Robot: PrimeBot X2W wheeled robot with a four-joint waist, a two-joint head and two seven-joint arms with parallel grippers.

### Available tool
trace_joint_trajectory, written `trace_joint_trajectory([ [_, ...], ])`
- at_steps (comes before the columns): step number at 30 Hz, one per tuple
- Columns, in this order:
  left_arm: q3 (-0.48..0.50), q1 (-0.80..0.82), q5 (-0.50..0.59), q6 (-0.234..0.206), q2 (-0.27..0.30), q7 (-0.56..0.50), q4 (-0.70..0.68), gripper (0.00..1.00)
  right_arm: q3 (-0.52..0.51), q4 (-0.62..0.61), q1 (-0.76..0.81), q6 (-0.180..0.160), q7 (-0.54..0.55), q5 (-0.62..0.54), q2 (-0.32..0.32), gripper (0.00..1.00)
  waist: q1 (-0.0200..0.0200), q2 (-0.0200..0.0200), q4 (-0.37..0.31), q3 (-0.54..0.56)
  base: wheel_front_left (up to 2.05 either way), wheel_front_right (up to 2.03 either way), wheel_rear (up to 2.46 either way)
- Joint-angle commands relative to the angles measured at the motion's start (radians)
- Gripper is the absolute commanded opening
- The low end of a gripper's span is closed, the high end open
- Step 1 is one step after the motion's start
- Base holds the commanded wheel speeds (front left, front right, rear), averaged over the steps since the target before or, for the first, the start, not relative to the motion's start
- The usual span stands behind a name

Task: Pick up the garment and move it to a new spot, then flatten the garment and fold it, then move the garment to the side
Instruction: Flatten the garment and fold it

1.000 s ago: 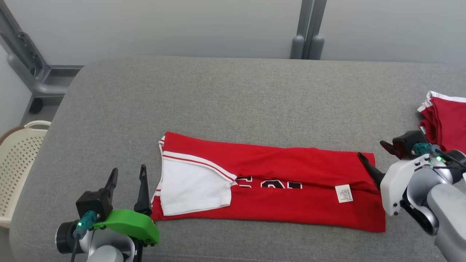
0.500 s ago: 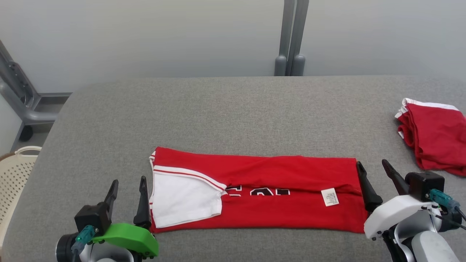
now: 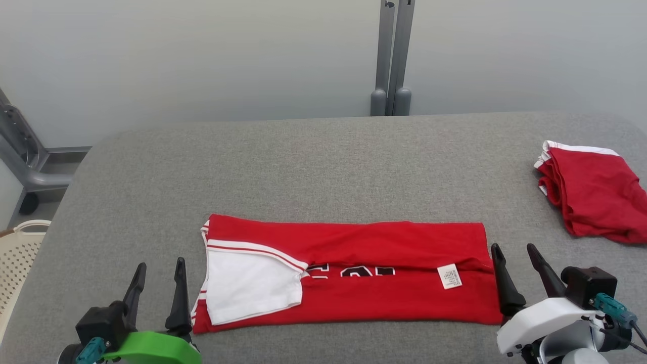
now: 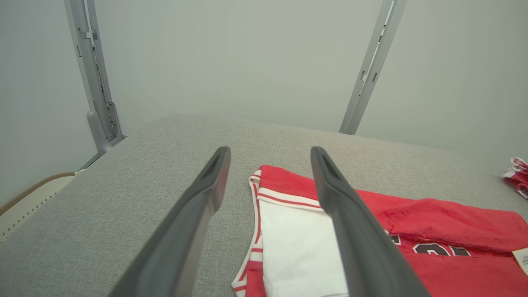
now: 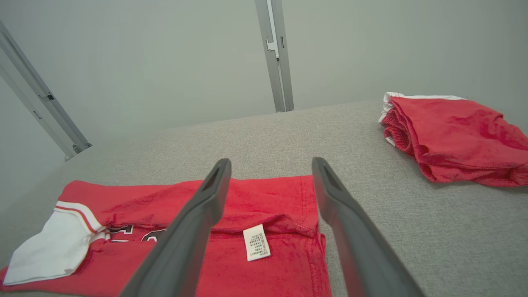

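Garment (image 3: 374, 242) lies on the grey table (image 3: 303, 167) as a long strip running left to right, the left gripper (image 3: 159, 264) just beside its white end, the right gripper (image 3: 513, 247) just beside its labelled end, both spread open, empty.

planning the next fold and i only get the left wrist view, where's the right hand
observer: the right hand is open at the right end of the garment, one finger by the hem, the other over bare table.
operator: is that end square
observer: no, the hem is puckered and stepped, top layer folded down over the lower one.
operator: scrap of red at my far right edge?
observer: a second red garment, bunched, lying apart from the first.
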State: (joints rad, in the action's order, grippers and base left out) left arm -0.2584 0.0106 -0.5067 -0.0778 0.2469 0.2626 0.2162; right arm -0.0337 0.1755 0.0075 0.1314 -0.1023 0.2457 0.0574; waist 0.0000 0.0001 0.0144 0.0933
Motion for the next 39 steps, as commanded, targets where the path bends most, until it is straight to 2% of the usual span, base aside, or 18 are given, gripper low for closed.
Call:
trace_joint_trajectory([
  [1,0.014,-0.021,0.011,0.012,-0.004,0.003,0.001,1.0,0.004,0.004,0.011,-0.002,-0.008,-0.006,0.0,1.0,0.0,-0.0001,0.0,-0.001,0.0,0.0,0.0],
  [5,0.014,-0.031,0.068,0.018,0.011,0.003,0.016,1.0,0.033,0.011,0.008,-0.002,-0.006,-0.03,-0.003,1.0,0.0,-0.0001,-0.005,-0.005,0.0,0.0,0.0],
  [13,0.049,-0.049,0.117,0.022,-0.03,0.003,0.001,1.0,0.054,0.027,0.005,-0.001,0.005,-0.054,-0.004,1.0,0.0,-0.0001,-0.009,-0.014,0.0,0.0,0.0],
  [22,0.072,-0.044,0.148,0.033,-0.05,0.003,0.003,1.0,0.077,0.027,-0.017,-0.001,0.034,-0.073,0.009,1.0,0.0,-0.0001,-0.013,-0.023,0.0,0.0,0.0],
  [28,0.072,-0.036,0.17,0.051,-0.059,0.003,0.01,1.0,0.047,0.036,-0.072,-0.002,0.212,-0.077,0.042,1.0,0.0,-0.0001,-0.017,-0.036,0.0,0.0,0.0],
  [34,0.077,-0.007,0.177,0.078,-0.065,0.003,0.027,1.0,-0.058,0.093,-0.154,-0.001,0.41,-0.109,0.048,1.0,0.0,-0.0001,-0.009,-0.062,0.0,0.0,0.0],
  [39,0.066,0.011,0.193,0.095,-0.078,0.003,0.036,1.0,-0.155,0.145,-0.225,-0.001,0.479,-0.129,0.019,1.0,0.0,-0.0001,0.016,-0.092,0.0,0.0,0.0],
])
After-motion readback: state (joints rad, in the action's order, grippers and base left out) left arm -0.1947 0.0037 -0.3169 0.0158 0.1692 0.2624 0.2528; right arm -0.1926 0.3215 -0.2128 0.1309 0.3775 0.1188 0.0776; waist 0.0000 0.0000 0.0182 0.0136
